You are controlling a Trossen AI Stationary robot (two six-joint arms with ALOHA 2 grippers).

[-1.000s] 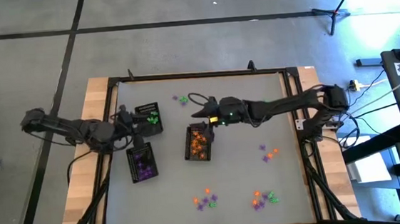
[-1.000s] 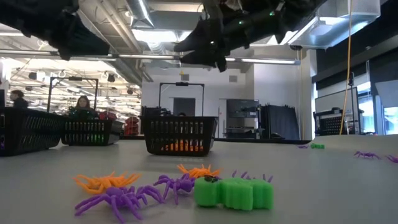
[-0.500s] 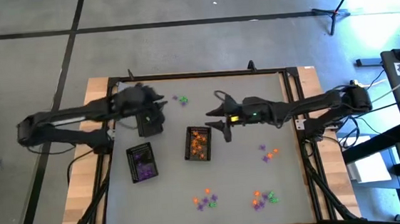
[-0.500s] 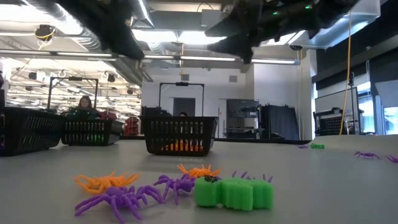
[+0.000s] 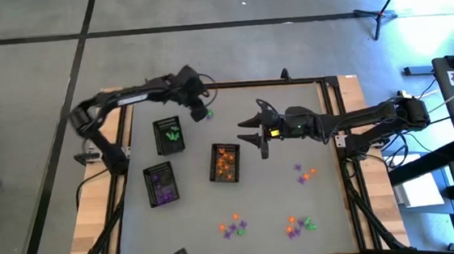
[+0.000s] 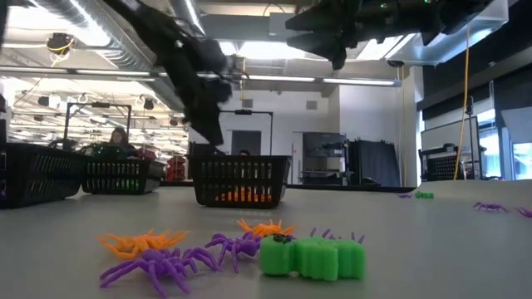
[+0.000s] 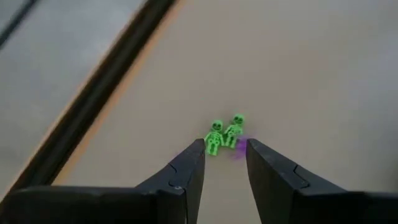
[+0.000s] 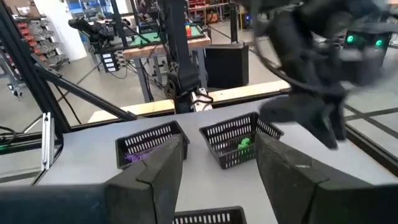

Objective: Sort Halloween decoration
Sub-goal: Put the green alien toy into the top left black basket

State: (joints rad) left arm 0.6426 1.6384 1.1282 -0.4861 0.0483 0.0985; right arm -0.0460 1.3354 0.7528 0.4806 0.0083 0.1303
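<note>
Three black trays [image 5: 168,136] already hold green, purple and orange trinkets. Left hand [image 5: 201,111], fingers spread and empty, hovers over two green skeletons [image 7: 224,132] at far left; right hand [image 5: 260,132] waits spread. Near-side clusters [image 5: 233,226] remain unsorted.

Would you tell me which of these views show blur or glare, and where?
Low view: the left arm is smeared with motion blur, and ceiling lights glare behind it. Left wrist view: two green skeletons look soft past the left gripper. Right wrist view: the far arm is blurred. High view: bright glare at the right edge.
</note>
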